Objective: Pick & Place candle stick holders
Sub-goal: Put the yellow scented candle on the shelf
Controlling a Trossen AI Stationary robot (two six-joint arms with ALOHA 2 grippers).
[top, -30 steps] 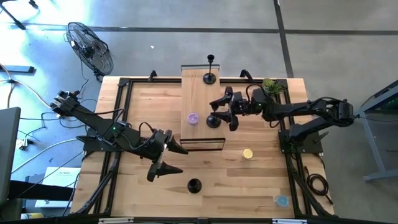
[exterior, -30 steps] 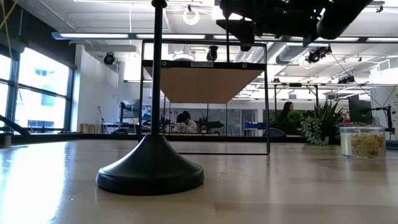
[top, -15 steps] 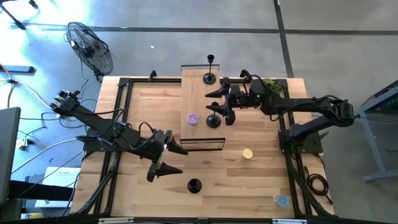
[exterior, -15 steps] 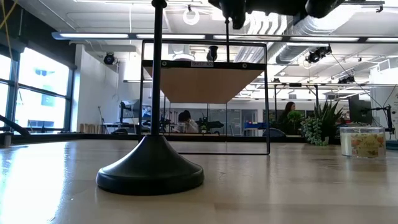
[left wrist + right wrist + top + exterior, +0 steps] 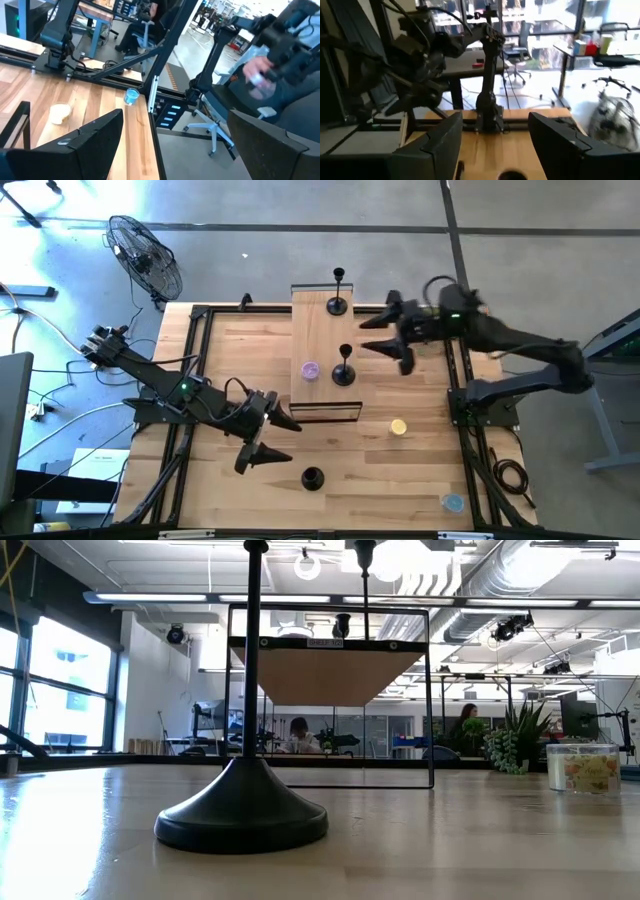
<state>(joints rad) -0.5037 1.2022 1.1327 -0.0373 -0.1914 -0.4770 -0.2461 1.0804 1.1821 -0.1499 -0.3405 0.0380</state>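
Black candle stick holders stood apart in the high view: two on the raised board (image 5: pixel 325 345) at upper centre, one (image 5: pixel 339 292) at its far end and one (image 5: pixel 344 368) mid-board, and a third (image 5: pixel 313 477) on the surface at lower centre. The right gripper (image 5: pixel 385 336) hung wide and empty right of the board. The left gripper (image 5: pixel 272 435), also wide, waited near the third holder, probably the next pick.
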